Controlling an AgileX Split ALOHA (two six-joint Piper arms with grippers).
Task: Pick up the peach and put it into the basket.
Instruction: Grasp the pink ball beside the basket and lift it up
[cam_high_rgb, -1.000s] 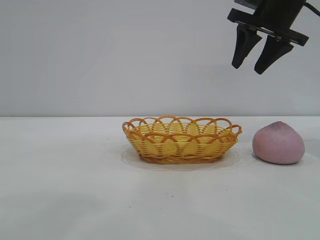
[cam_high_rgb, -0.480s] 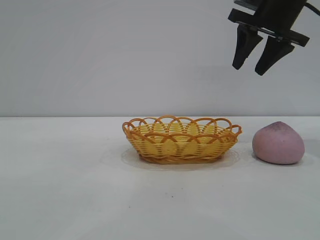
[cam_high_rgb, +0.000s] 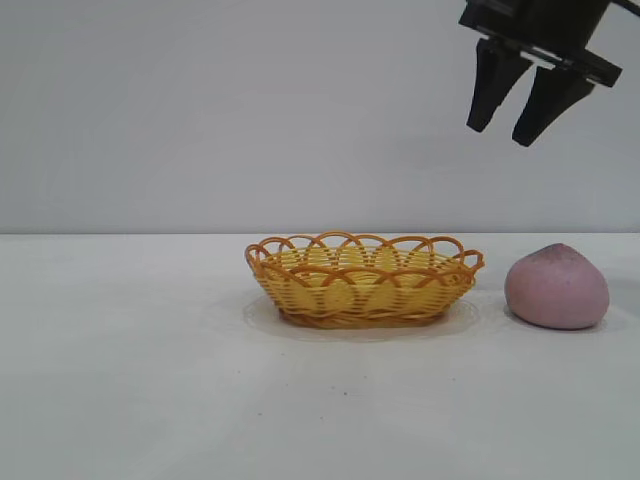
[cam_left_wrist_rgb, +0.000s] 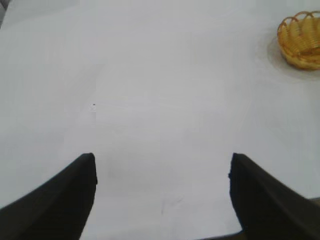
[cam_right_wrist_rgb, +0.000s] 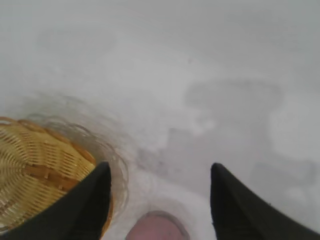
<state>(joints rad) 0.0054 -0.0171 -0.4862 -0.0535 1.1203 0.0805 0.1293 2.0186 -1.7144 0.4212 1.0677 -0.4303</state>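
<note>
Peach (cam_high_rgb: 557, 286), dusty pink w/ a small pointed tip and matte skin, sits on the white table (cam_high_rgb: 150, 380) just right of the yellow woven basket (cam_high_rgb: 362, 279), not touching it. Right gripper (cam_high_rgb: 510, 127) hangs high above the gap between them, fingers apart, holding nothing. Left gripper (cam_left_wrist_rgb: 162, 172), seen only in its wrist view, spreads wide over bare table, basket far off.

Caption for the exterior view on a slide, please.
Right gripper open, high above the table; peach lies right of the basket, apart from it.
</note>
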